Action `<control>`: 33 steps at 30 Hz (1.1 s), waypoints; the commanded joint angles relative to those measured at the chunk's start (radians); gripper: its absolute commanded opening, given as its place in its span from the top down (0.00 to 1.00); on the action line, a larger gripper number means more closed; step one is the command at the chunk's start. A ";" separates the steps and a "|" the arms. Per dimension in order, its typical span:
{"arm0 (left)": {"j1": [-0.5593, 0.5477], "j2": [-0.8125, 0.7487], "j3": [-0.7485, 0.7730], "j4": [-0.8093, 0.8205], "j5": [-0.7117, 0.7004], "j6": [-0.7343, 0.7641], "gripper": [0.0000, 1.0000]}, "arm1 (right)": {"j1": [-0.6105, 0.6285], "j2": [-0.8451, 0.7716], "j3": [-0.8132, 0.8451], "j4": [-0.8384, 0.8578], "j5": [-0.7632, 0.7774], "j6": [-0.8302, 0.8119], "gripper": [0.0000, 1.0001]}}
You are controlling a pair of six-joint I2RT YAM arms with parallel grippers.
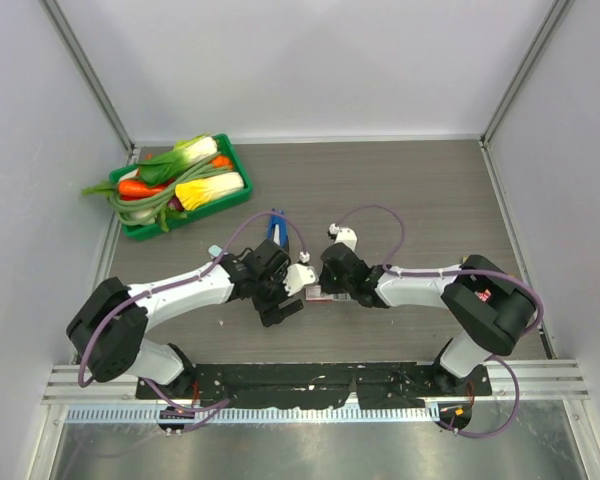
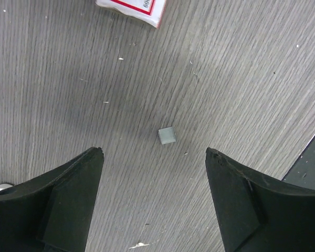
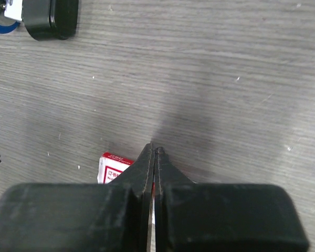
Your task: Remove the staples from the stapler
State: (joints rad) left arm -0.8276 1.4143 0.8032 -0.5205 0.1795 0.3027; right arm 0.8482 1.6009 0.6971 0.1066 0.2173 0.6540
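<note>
The slim dark-blue stapler (image 1: 276, 228) lies on the table just beyond both wrists, with neither gripper touching it. My left gripper (image 2: 154, 152) hangs open over bare tabletop, and a small silver-grey block (image 2: 167, 135) that looks like a short strip of staples lies between and just ahead of its fingertips. From above, the left gripper (image 1: 283, 310) sits near the table's middle. My right gripper (image 3: 154, 149) is shut with nothing visible between its jaws, right over a red-and-white staple box (image 3: 111, 167). In the top view the right gripper (image 1: 325, 288) nearly meets the left one.
A green tray (image 1: 138, 230) of toy vegetables stands at the back left. The staple box (image 2: 134, 8) also shows at the top edge of the left wrist view. A black rounded part (image 3: 50, 18) sits at the upper left of the right wrist view. Walls enclose the table.
</note>
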 commanded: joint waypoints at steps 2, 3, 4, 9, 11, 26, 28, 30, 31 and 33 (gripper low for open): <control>-0.015 0.008 0.008 0.048 0.009 0.003 0.17 | 0.054 -0.025 -0.065 -0.058 0.063 0.073 0.99; -0.019 0.006 0.010 0.048 0.008 0.004 0.17 | 0.067 -0.029 -0.068 -0.064 0.071 0.091 0.99; -0.022 0.006 0.010 0.048 0.008 0.000 0.17 | 0.074 -0.039 -0.073 -0.068 0.091 0.096 0.99; -0.041 0.011 0.011 0.048 0.002 0.001 0.17 | 0.072 -0.075 -0.059 -0.100 0.148 0.082 0.91; -0.042 0.017 0.010 0.048 -0.002 0.000 0.17 | 0.052 -0.084 -0.032 -0.100 0.155 0.053 0.88; -0.079 0.018 -0.012 0.056 -0.029 0.030 0.32 | -0.017 -0.131 -0.053 -0.199 0.143 -0.025 0.95; -0.081 0.017 -0.016 0.057 -0.028 0.033 0.34 | -0.015 -0.159 -0.071 -0.209 0.130 -0.019 0.96; -0.082 0.017 -0.018 0.056 -0.031 0.035 0.36 | -0.009 -0.177 -0.079 -0.226 0.123 -0.010 0.97; -0.082 0.018 -0.018 0.059 -0.034 0.035 0.36 | 0.000 -0.185 -0.082 -0.232 0.128 -0.008 0.98; -0.085 0.020 -0.016 0.062 -0.038 0.035 0.37 | 0.009 -0.206 -0.084 -0.252 0.132 -0.001 0.98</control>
State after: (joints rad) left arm -0.9043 1.4361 0.7925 -0.5003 0.1558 0.3229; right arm 0.8360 1.4471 0.6228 -0.0933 0.3408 0.6388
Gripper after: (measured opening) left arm 0.638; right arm 0.035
